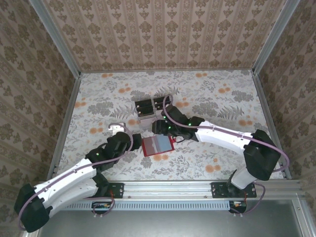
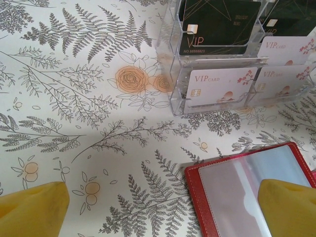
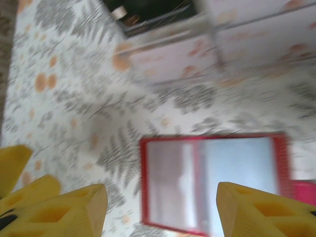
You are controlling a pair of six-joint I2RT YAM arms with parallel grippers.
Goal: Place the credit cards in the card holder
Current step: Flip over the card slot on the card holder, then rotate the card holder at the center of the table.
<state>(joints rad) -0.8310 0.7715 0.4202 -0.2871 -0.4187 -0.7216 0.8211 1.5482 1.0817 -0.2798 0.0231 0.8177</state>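
Note:
The red card holder (image 1: 158, 145) lies open and flat on the patterned table, grey pockets up. The credit cards stand in a clear acrylic rack (image 1: 148, 111) just behind it: black cards (image 2: 217, 27) at the back, pale pink-white cards (image 2: 219, 86) in front. My left gripper (image 2: 163, 212) is open over the holder's (image 2: 237, 197) left edge, one yellow fingertip (image 2: 289, 207) over its pocket and the other over bare table. My right gripper (image 3: 163, 212) is open above the holder (image 3: 212, 180), with nothing between its fingers; that view is blurred.
The two arms meet over the table's middle, the left gripper (image 1: 134, 140) beside the holder's left edge and the right gripper (image 1: 160, 128) between holder and rack. Papered walls with metal rails close in the table on three sides.

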